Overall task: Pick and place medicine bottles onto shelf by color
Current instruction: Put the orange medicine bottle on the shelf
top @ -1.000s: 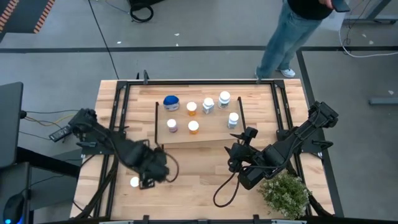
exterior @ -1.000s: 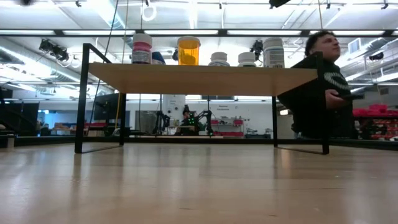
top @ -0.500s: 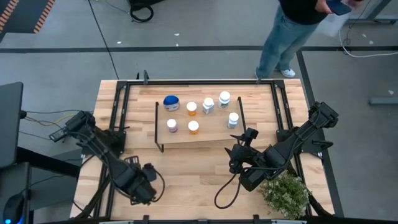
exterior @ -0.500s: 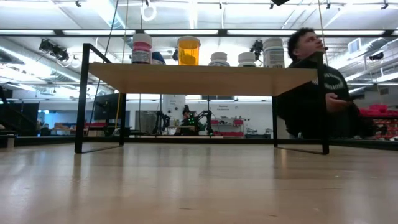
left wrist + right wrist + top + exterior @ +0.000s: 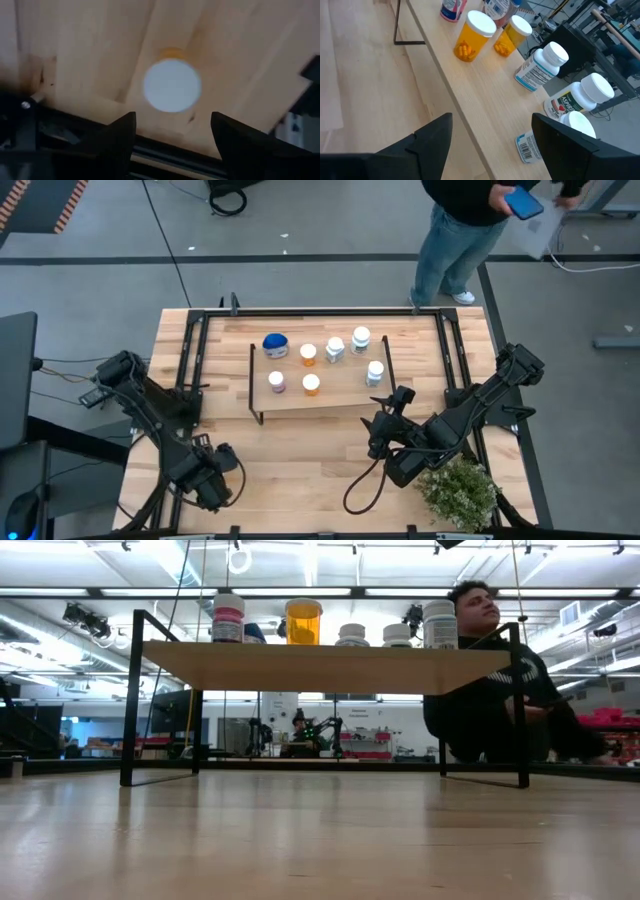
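Having swung away from the shelf [image 5: 310, 402], the left tool [image 5: 208, 488] now hangs released directly over the last orange bottle [image 5: 172, 84] on the worktop [image 5: 300, 455], ready to descend; right tool [image 5: 378, 432] waits, released.

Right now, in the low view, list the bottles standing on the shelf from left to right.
White-capped pinkish bottle → orange bottle → low white bottle → second low white bottle → taller white bottle. A blue one shows only partly behind the first, so I leave it out.
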Tool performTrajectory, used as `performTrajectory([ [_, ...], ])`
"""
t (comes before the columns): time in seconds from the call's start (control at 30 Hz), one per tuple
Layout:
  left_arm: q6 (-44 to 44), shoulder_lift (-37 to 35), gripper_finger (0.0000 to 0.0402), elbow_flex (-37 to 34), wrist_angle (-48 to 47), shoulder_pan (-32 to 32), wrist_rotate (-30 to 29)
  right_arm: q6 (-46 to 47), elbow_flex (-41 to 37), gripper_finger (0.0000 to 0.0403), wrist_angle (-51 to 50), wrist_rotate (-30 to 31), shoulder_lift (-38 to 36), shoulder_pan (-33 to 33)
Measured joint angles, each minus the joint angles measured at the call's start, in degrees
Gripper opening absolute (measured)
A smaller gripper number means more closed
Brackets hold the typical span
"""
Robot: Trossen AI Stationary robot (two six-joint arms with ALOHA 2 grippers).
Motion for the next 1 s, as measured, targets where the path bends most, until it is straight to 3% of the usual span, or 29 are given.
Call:
performTrajectory([
  [0.3, -4.9, -4.9, 0.0281, -8.4, 11.1, -0.4, -1.0, 0.2, 0.0, 0.0280, 0.0, 0.0, 0.0, 0.0],
  [1.0, -4.8, -4.8, 0.0282, -12.9, 14.8, 0.0, -2.5, 0.1, 0.0, 0.0280, 0.0, -0.1, 0.0, 0.0],
])
